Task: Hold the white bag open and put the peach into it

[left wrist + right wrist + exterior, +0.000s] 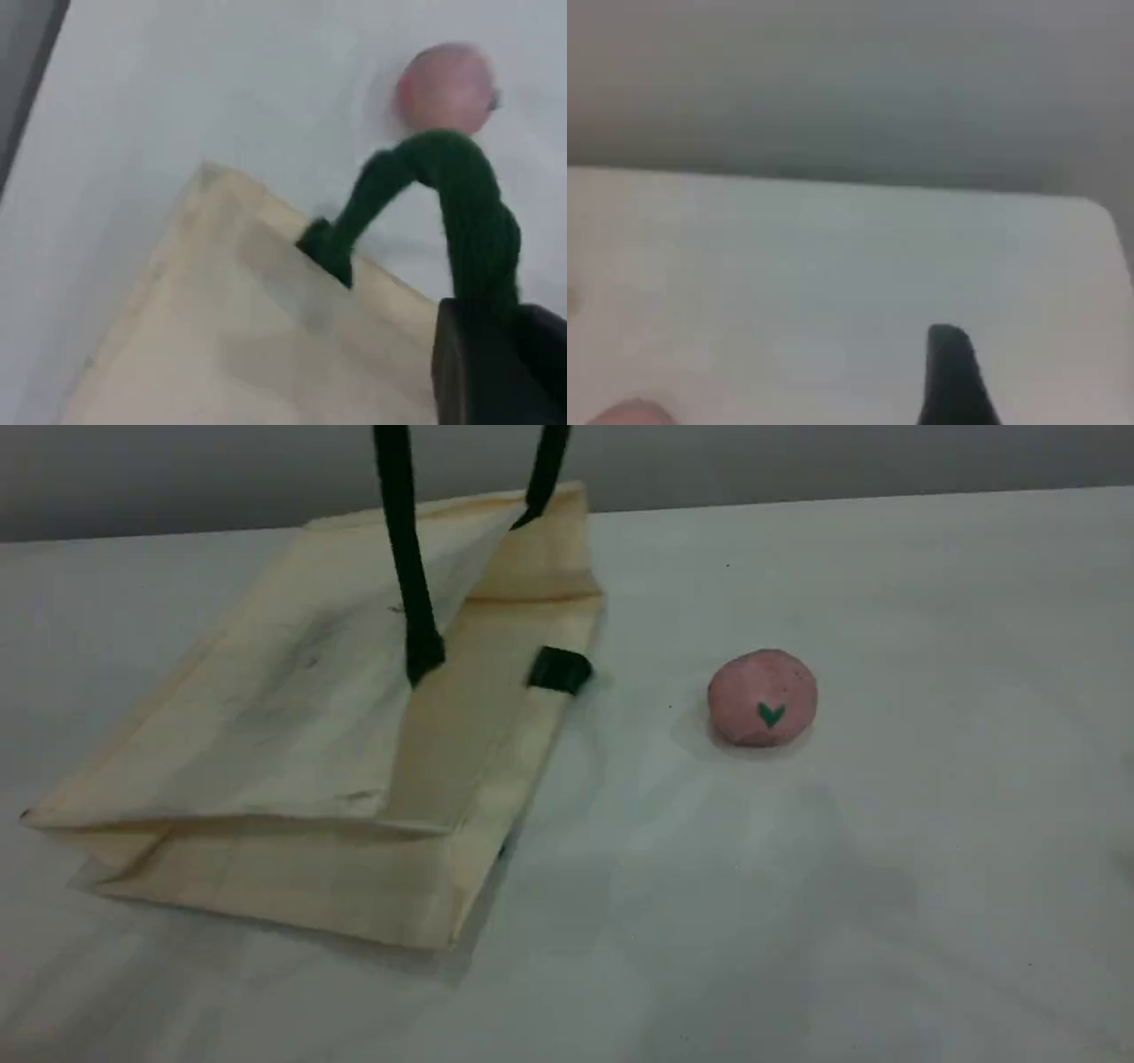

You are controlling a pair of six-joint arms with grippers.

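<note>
The white bag (292, 717) lies flat on the table's left half, its upper layer lifted at the right edge. Its dark green rope handle (407, 576) runs taut up out of the scene view's top edge. In the left wrist view my left gripper (496, 363) is shut on that handle (461, 195) above the bag (221, 336). The peach (762, 697) rests on the table to the right of the bag, apart from it, and shows blurred in the left wrist view (446, 87). Of my right gripper only one dark fingertip (952, 376) shows, above bare table.
A dark green strap tab (558, 669) sticks out of the bag's right edge toward the peach. The white table (886, 868) stretches to the right and front of the peach. A grey wall (797, 460) stands behind the table's far edge.
</note>
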